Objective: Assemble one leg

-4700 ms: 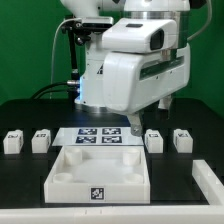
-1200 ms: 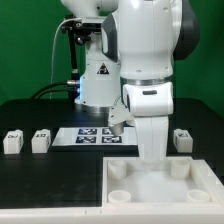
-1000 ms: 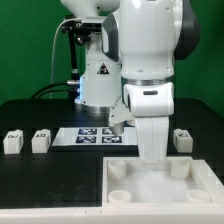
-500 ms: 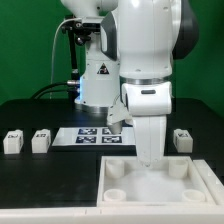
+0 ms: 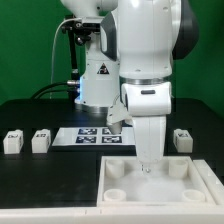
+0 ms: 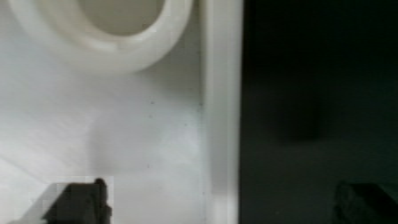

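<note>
A plain green wall (image 5: 28,50) rises behind the black table (image 5: 40,182)

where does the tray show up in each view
Exterior view: the tray fills the lower corner on the exterior view's right, under the arm.
Wrist view: the tray is the pale surface with a round socket, close below the camera.
Shared landmark: the tray's rim against the black table.
</note>
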Tool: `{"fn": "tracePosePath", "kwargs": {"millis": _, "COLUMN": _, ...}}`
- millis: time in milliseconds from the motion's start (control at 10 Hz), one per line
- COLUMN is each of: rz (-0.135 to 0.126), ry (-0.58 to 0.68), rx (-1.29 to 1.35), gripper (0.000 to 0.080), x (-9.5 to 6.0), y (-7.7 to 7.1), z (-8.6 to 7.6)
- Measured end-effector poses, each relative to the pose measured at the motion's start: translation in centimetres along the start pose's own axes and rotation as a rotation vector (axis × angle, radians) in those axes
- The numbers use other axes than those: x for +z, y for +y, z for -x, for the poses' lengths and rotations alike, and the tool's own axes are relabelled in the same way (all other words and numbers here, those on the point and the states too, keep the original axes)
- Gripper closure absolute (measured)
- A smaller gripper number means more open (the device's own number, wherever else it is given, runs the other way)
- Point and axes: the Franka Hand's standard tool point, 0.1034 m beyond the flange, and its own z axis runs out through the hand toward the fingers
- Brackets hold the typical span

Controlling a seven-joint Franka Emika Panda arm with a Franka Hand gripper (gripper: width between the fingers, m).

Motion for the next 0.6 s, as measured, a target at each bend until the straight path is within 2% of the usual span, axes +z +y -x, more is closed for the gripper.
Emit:
{"fn": "tracePosePath", "kwargs": {"millis": 100, "rz": 0.0, "ry": 0.0, "rx": 0.0, "gripper": 0.0155, "x": 0.0, "y": 0.0, "z": 0.01}}
{"fn": "tracePosePath", "kwargs": {"millis": 600, "rz": 0.0, "ry": 0.0, "rx": 0.001, "gripper": 0.015, "x": 0.02, "y": 0.0, "z": 0.04}}
